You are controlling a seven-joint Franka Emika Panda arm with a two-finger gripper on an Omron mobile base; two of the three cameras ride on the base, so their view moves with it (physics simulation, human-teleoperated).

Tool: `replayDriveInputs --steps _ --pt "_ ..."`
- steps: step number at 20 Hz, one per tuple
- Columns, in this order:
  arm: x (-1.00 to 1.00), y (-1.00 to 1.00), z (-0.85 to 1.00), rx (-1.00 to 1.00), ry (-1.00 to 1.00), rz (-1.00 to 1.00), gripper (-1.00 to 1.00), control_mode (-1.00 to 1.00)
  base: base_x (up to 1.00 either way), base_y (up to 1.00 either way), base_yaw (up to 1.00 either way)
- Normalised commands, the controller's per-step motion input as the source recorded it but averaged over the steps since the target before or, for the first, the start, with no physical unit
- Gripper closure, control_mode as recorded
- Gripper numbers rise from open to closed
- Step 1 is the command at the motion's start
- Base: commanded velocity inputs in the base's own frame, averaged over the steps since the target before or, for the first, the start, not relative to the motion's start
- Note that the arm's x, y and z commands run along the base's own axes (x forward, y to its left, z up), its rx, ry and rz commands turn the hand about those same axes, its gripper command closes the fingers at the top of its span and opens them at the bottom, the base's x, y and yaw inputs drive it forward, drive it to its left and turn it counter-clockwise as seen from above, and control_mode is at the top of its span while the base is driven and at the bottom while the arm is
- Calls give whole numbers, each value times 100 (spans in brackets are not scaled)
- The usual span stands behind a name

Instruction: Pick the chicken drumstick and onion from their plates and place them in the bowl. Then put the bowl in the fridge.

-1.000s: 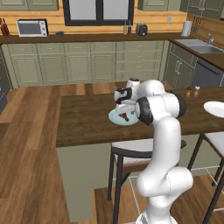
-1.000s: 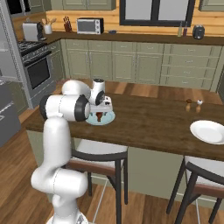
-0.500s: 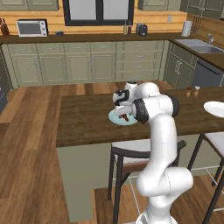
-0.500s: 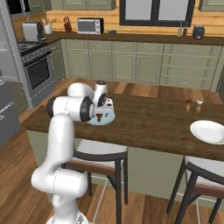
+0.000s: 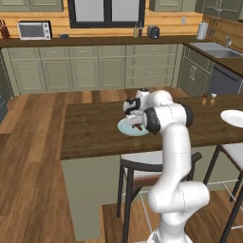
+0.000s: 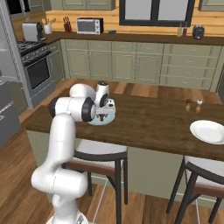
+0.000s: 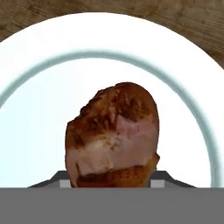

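The chicken drumstick, a reddish-brown lump, lies on the light blue plate on the dark wooden island counter. My gripper points down over that plate, and its fingertips press the drumstick's two sides. From the base views the drumstick sits under the hand, with the gripper low on the plate. The white plate lies far right on the counter. The onion and the bowl are out of view. A tall grey unit at the left edge may be the fridge; I cannot tell.
Salt and pepper shakers stand on the counter's far side. Stools are tucked under the near edge. Green cabinets, a stove and a sink line the back walls.
The hand has dropped lower onto the light blue plate, and its jaws have come in from wide open against the drumstick.
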Motion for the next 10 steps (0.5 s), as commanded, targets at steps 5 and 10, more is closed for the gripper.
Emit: replayDriveInputs --steps 5,10 --pt "-62 3 35 1 -10 0 100 -100 0 0 0" --pt "-77 0 92 0 -11 -4 100 -100 0 0 0"
